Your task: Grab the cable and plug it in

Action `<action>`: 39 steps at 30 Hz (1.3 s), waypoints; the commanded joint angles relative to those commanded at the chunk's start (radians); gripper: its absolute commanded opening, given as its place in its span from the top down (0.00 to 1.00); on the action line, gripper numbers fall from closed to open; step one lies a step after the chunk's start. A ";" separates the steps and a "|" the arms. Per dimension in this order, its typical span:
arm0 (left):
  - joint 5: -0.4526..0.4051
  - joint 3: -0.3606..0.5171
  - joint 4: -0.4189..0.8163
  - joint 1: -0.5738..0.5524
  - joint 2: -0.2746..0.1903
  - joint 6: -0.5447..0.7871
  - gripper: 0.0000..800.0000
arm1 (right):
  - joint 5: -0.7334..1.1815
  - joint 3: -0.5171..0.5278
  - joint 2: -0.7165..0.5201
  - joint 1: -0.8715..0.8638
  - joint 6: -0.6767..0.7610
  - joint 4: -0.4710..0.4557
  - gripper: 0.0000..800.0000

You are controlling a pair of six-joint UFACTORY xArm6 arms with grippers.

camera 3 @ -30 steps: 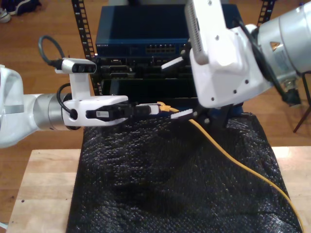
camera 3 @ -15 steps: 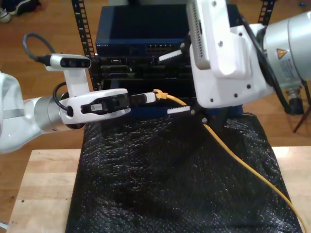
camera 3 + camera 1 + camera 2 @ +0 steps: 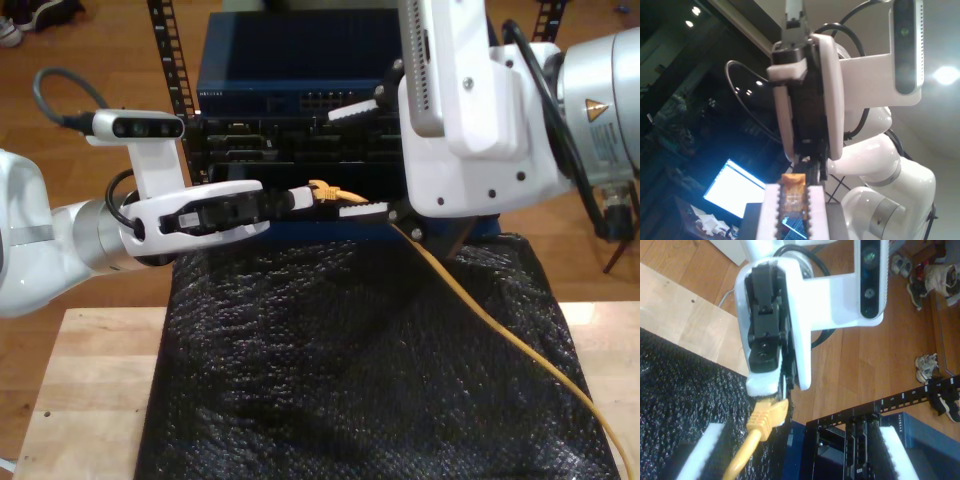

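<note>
My first gripper (image 3: pixel 298 199) is clamped on the orange boot of the cable (image 3: pixel 487 318) right at its fingertips, the plug end poking just past them, while my second gripper (image 3: pixel 361 160) stands wide apart with the yellow cable running between its pads untouched.

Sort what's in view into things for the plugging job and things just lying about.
Job: cable, its plug, my first hand gripping it, my open second hand, blue switch with ports.
Lying about: black mat, wooden table, shoes on the floor.
</note>
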 joint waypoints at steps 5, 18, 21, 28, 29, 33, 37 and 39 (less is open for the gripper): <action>0.017 -0.002 -0.003 0.002 0.011 -0.044 0.98 | 0.000 0.009 0.000 0.000 0.000 0.000 0.25; 0.020 0.000 -0.002 0.000 0.035 -0.124 0.97 | 0.000 0.012 0.003 0.046 0.000 0.000 0.32; 0.023 0.000 -0.002 0.000 0.037 -0.126 0.97 | 0.000 0.014 0.006 0.048 0.000 0.000 0.34; 0.040 0.002 -0.002 0.000 0.037 -0.126 0.97 | -0.002 0.014 0.009 0.048 0.000 0.000 0.35; 0.041 0.002 -0.002 0.000 0.037 -0.127 0.97 | -0.003 0.014 0.009 0.048 0.000 0.000 0.36; 0.046 0.002 -0.002 0.000 0.037 -0.126 0.96 | -0.005 0.015 0.009 0.048 0.002 0.002 0.41; 0.046 0.005 -0.002 0.000 0.038 -0.126 0.96 | -0.029 0.020 0.009 0.048 0.003 0.002 0.49; 0.048 0.005 -0.002 0.000 0.038 -0.126 0.96 | -0.031 0.023 0.009 0.048 0.003 0.003 0.53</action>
